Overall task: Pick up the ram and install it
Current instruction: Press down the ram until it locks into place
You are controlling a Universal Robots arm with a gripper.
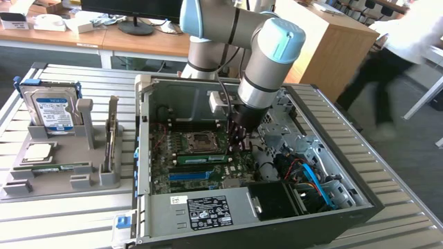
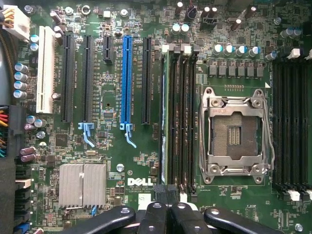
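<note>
The ram (image 1: 202,157) is looking like a long, thin green stick with a white sticker on it. It is sitting on its edge in a black slot on the green board (image 2: 112,161), just beside the square silver socket (image 2: 236,131). In the wrist view the ram (image 2: 165,117) is showing as a thin green line running along the slot, with more black slots next to it.

The gripper (image 1: 239,140) is hanging just over one end of the ram, down inside the open case (image 1: 142,129). Its black fingers (image 2: 153,217) are pressing tight together and are holding nothing.

The case is lying on a grey metal table (image 1: 62,218) with long ridges. On the exterior view's left, a grey rack (image 1: 62,179) is holding a hard drive (image 1: 54,111) with a blue label, and a second stick (image 1: 111,136) is standing on its edge.

Behind, a wooden desk (image 1: 69,39) is carrying small things, and a person (image 1: 405,46) in a white top is moving past, blurred
</note>
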